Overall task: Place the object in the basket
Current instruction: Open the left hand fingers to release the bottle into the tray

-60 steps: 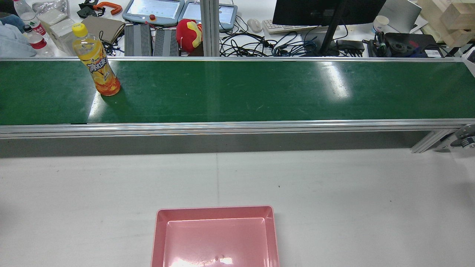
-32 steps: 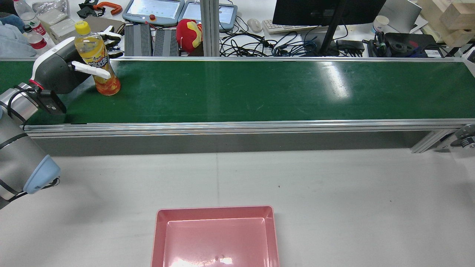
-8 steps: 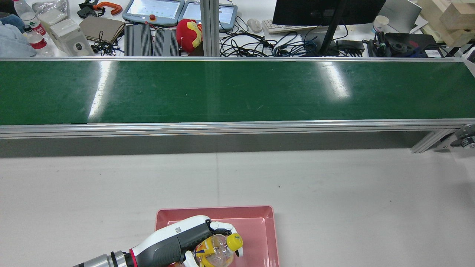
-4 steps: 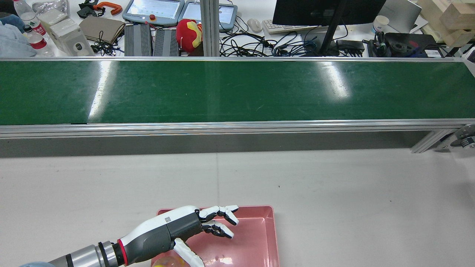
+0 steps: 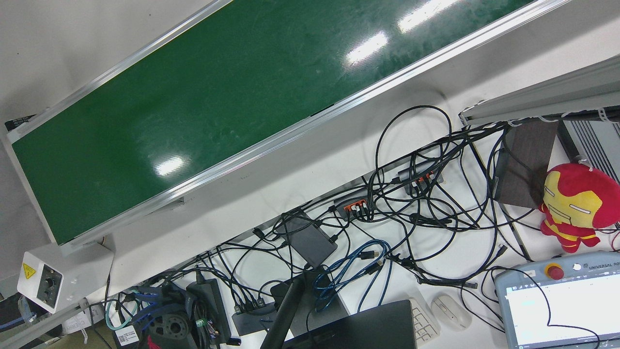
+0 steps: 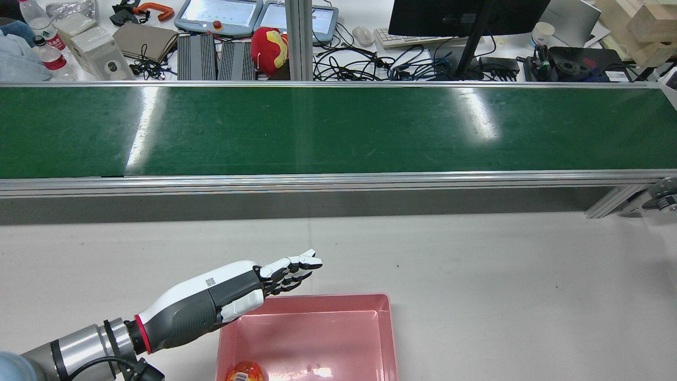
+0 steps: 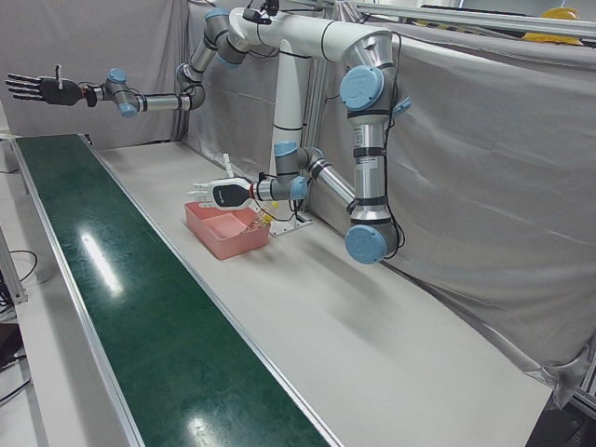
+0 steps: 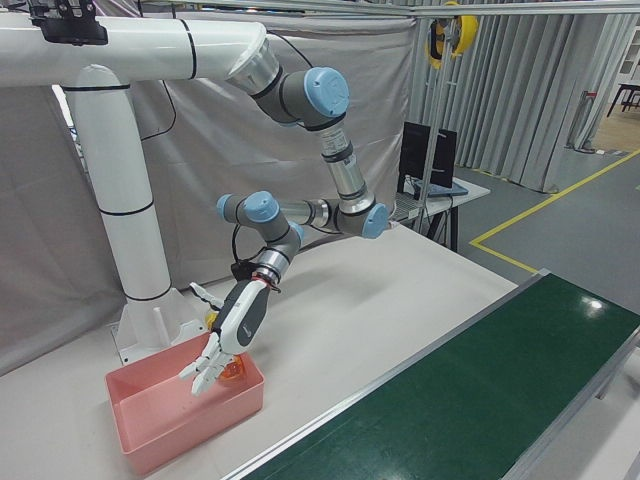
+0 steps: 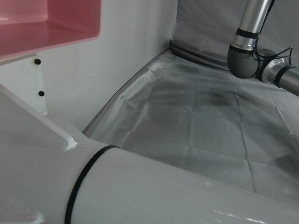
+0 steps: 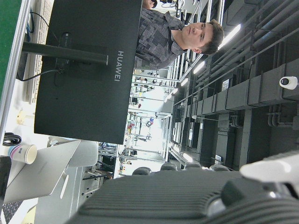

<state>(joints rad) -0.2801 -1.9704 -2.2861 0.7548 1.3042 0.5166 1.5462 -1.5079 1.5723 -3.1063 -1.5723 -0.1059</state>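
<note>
So, one pink basket point(image 6: 385, 338) on the white tabletop point(image 6: 502, 275), and one bottle point(image 6: 246, 372) leaning inside it, down at the basket's 7 o'clock corner in the rear view. Only its orange end pokes into that picture, the rest is cut off by the bottom edge. In the right-front view you can just catch a bit of orange behind the fingers, inside the basket.

Two arms, two hands. The left hand point(image 6: 232, 293) sits over the basket's 10 o'clock corner in the rear view, fingers point(image 6: 296, 263) stretched out straight and spread a little, holding nothing, not touching the bottle. The right-front view shows the same hand point(image 8: 222, 340) angled down over the basket point(image 8: 170, 425), fingertips pointing at its far wall.

The right hand point(image 7: 35, 88) is way off at the 10 o'clock corner of the left-front view, up high beyond the belt's far end, fingers wide and empty. Well apart from the basket point(image 7: 223, 233) and the left hand point(image 7: 219, 193) there.

One green conveyor belt point(image 6: 338, 129) runs across the whole rear view past the tabletop, with nothing on it. Behind it a messy desk: two teach pendants point(image 6: 219, 13), one red-and-yellow plush point(image 6: 268, 48), one black monitor point(image 6: 465, 16), and a tangle of cables point(image 6: 370, 66) I couldn't count.
</note>
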